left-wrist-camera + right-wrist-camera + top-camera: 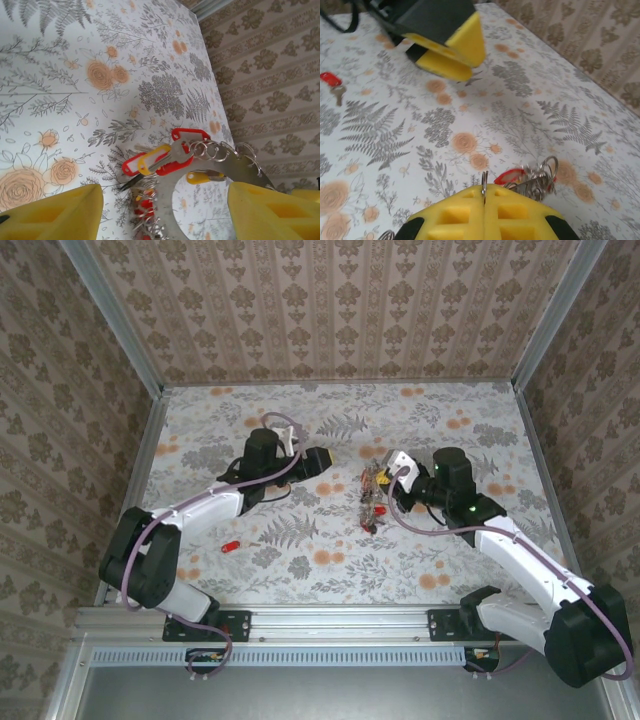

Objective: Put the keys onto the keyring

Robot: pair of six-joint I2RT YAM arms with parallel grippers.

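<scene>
Right claw [484, 195] clenches the keyring [240, 172] by its thin edge at table [450, 570] centre; left claw [322, 461] hangs released at its 10 o'clock. We judge it stiff, slippery, heavy with keys [189, 135]; pinch bare rim.

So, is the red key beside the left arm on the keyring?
Off: the red key lies alone on the table, apart from the keyring.

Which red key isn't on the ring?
The lone red-headed key, lying on the table beside the left arm; the other keys hang on the keyring pinched in the right pincer.
</scene>
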